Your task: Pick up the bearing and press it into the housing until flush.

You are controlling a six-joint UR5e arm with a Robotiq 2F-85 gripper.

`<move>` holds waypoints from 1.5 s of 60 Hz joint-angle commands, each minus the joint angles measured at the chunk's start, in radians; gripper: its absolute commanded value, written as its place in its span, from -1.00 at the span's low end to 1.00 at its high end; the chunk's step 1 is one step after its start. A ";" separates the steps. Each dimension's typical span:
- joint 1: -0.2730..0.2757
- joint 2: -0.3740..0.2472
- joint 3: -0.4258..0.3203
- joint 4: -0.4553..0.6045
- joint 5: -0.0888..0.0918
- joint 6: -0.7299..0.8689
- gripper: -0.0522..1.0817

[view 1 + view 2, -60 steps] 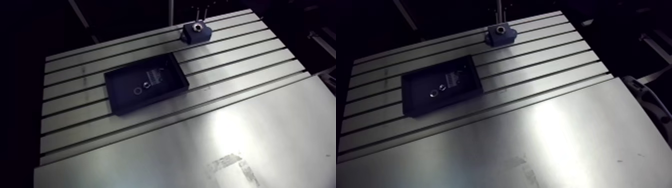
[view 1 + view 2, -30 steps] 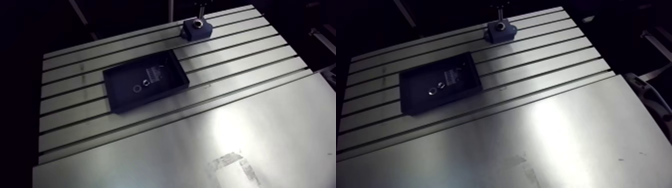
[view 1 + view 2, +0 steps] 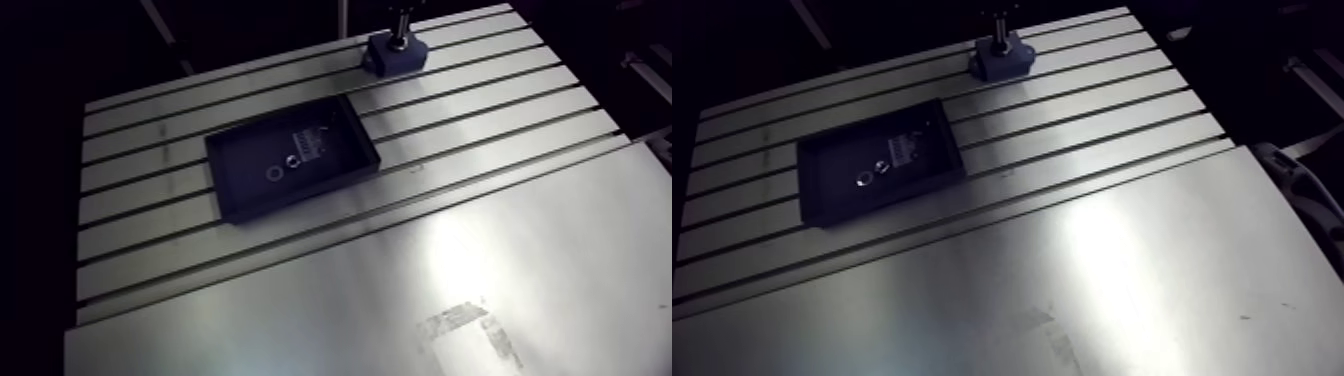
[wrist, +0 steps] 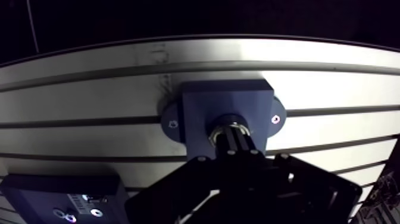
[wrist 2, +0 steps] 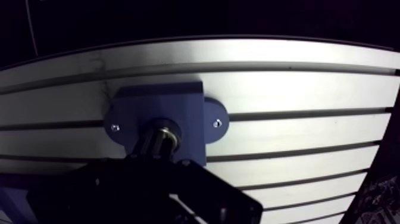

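The bearing (image 4: 236, 125) sits in the bore of the blue housing (image 4: 226, 100), and only its bright metal rim shows around my end effector (image 4: 230, 137). My fingers are drawn together into one narrow dark column with their tips down on the bearing, clasping nothing. I cannot tell whether the bearing is flush. The housing stands on the slotted worktop (image 4: 89, 101) by its far edge, toward the far right corner. A black tray (image 3: 240, 185) holding two small rings (image 3: 273, 175) lies nearer the worktop's middle, well apart.
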 commanded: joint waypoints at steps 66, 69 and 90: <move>-0.001 0.002 0.002 -0.005 -0.001 0.001 0.90; -0.001 0.002 0.000 -0.005 0.000 0.001 0.90; 0.001 0.003 -0.003 -0.005 -0.001 0.001 0.90</move>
